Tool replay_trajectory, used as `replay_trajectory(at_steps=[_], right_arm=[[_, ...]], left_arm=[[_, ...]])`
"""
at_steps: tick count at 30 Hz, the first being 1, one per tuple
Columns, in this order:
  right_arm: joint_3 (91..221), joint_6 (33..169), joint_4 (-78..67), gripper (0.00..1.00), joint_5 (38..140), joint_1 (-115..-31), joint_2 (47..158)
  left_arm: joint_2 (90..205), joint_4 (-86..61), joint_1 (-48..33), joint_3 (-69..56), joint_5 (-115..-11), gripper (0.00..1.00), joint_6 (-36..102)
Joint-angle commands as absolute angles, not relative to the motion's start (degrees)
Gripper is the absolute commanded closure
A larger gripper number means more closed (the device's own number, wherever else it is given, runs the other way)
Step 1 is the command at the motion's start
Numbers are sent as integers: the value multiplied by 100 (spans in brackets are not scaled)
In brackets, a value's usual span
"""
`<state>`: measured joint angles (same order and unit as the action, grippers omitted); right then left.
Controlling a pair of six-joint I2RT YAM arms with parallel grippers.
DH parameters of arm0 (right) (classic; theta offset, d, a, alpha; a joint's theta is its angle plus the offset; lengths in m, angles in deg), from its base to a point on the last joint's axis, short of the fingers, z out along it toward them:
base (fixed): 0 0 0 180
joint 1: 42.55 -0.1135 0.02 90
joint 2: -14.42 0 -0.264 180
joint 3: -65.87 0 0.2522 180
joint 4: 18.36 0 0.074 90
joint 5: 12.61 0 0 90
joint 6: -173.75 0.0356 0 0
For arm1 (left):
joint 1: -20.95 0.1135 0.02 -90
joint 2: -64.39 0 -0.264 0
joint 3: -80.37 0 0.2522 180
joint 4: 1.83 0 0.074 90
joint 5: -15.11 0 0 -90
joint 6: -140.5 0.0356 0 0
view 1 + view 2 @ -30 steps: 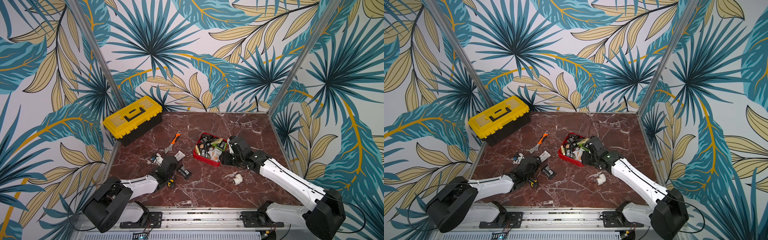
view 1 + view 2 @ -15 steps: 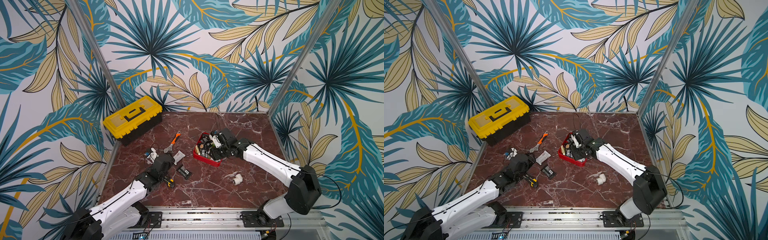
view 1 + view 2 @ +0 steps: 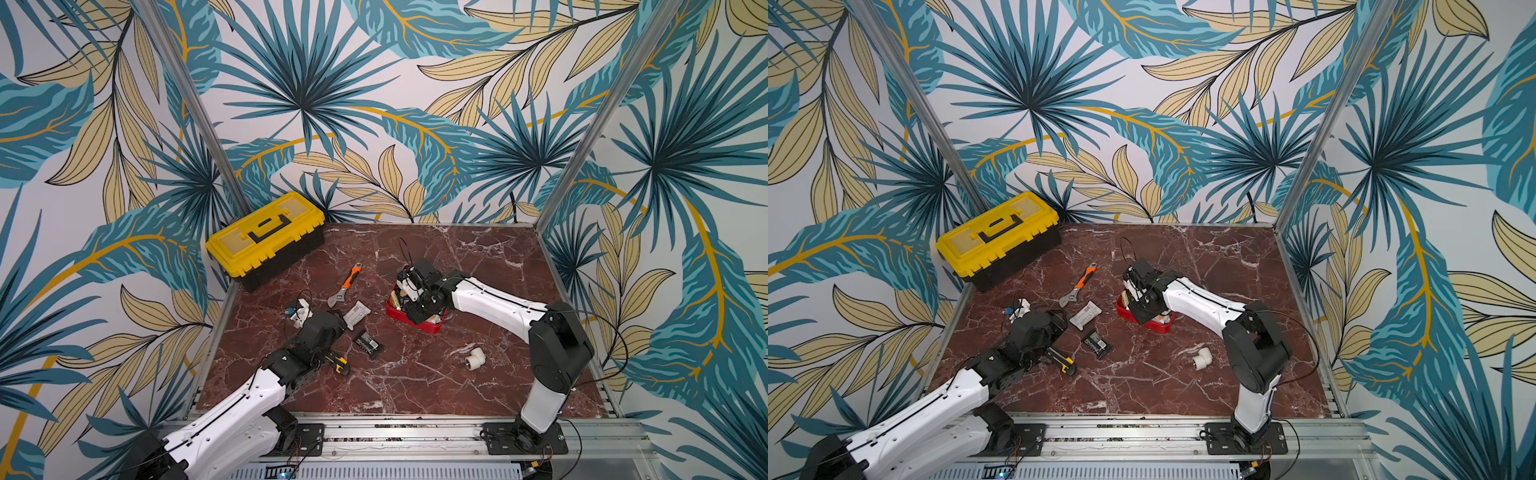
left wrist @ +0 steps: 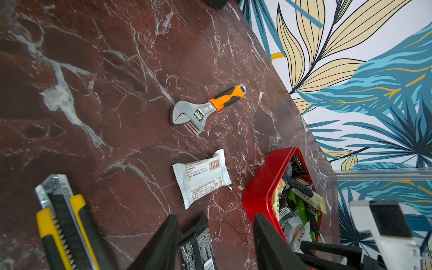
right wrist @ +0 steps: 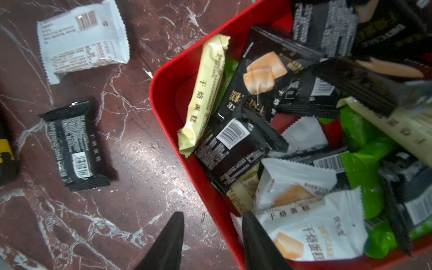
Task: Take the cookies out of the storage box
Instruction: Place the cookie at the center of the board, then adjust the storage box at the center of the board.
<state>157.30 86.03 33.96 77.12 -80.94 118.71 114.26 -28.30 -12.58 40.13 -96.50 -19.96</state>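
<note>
**Packets being taken out of the red tray (image 3: 430, 327), shown in both top views and both wrist views.** The tray sits near the middle of the marble table (image 3: 415, 386) and is heaped with packets (image 5: 301, 138) in black, green, white and cream. Two more lie outside it on the table, between the tray and the left arm: a white packet (image 3: 356, 313) and a black packet (image 3: 368, 344).

The right gripper (image 5: 212, 216) hangs over the tray wall that faces those two loose packets. Its jaws are moderately apart and empty, and the wall passes between them. One finger is over bare table, and the other is over an orange-printed packet (image 5: 311, 233) inside the tray. That packet lies just inward of the tool, with its long axis running away from the wall. A cream packet (image 5: 203, 93) lies lengthwise along the same wall, farther off.

The right arm is plainly the nearer to the tray, and it probably needs to shift inward before closing. The left gripper (image 4: 215, 217) is apart from the tray, with its jaws spread above the black packet. This view does not show whether a finger touches it.
</note>
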Motion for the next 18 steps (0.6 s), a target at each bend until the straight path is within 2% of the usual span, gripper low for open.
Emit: replay_trajectory(at_steps=[1, 5, 18], right_arm=[[15874, 8516, 3548, 57, 7458, -8147, 12047], [15945, 8555, 3549, 62, 7364, -8168, 12198], [16065, 9031, 3515, 90, 7454, -8272, 12411]], left_arm=[[11353, -2834, -1231, 4191, -9669, 45, -2003], [11298, -2875, -1232, 4209, -9669, 45, -2034], [11090, -3005, -1229, 4227, -9726, 46, -2076]])
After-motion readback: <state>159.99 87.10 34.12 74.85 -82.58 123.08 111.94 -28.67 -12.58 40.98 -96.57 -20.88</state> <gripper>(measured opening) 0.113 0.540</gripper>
